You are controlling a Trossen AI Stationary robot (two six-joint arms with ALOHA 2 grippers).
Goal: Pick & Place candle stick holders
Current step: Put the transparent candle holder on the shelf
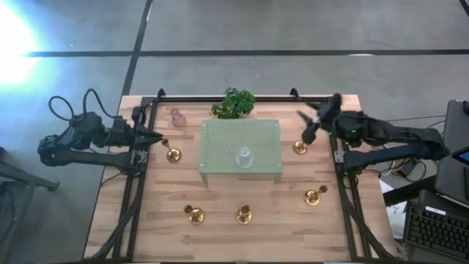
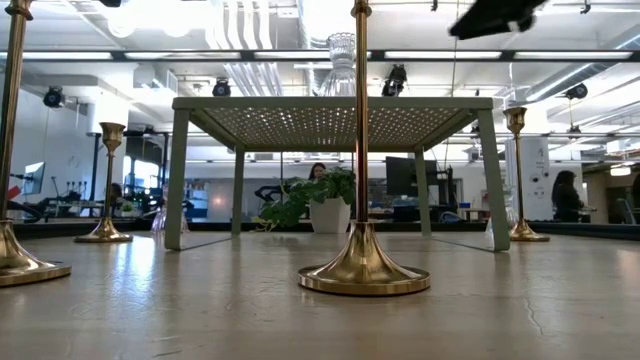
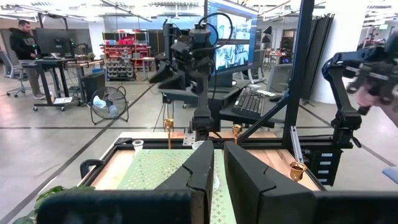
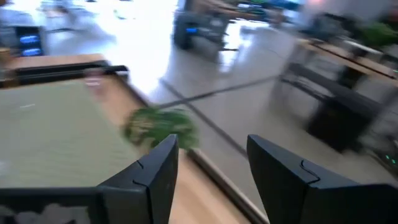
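A: What lies on the wooden surface (image 1: 242, 235) in the overhead view?

B: At centre stands a pale green perforated stand (image 1: 241, 150), with a clear glass candle holder (image 1: 244, 157) on top of it. At 12 o'clock from the stand sits a leafy plant (image 1: 234, 103). A pink glass holder (image 1: 176, 117) stands at about 10 o'clock, near the back left corner.

A: And the brass pieces?

B: Five gold candle stick holders ring the stand. One (image 1: 173, 155) is at 9 o'clock, just beside the stand's left edge. One (image 1: 300, 147) is at 3 o'clock, near the right edge. One (image 1: 314, 196) stands upright at 4 o'clock. Two more (image 1: 194, 214) (image 1: 244, 215) stand at 7 and 6 o'clock, near the front. In the table-level view, one gold holder (image 2: 363, 264) rises upright in the foreground.

A: Where is the left claw (image 1: 157, 138)?

B: At the left edge of the surface, at 9 o'clock, pointing inward toward the nearby gold holder. Its fingers (image 3: 205, 171) are clenched with only a thin slit between them, grasping nothing.

A: And the right claw (image 1: 315, 121)?

B: Raised near the back right, at about 2 o'clock from the stand, above the 3 o'clock holder. Its fingers (image 4: 280, 171) are released and spread apart, holding nothing; the view is motion-blurred.
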